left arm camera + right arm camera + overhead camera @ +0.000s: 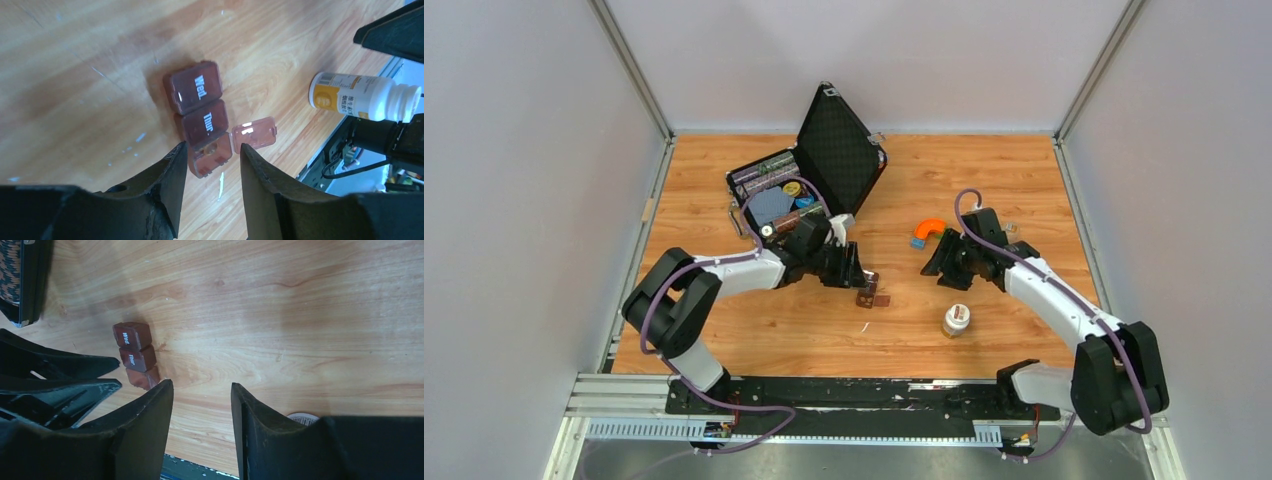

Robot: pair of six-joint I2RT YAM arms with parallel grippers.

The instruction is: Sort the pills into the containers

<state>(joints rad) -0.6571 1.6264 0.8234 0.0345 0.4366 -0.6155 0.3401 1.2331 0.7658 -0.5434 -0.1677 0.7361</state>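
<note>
The containers (202, 117) lie end-on to the left jaws, which stand part-open astride the open end compartment (210, 155). The right jaws stand part-open and empty, farther right.

The tabletop of pale wood-grain laminate (1024, 200) is smooth with a soft sheen, flecked with small white scuffs. The small brown strip of three joined plastic compartments (200, 112) is translucent and glossy, its flipped lid (255, 132) catching glare. The white plastic bottle with a yellow label (360, 97) shines too. The black hard case's lid (839, 150) looks rough, with a diamond texture. The left gripper (213, 146) has matt black fingers (160, 190), grainy along the edges.
</note>
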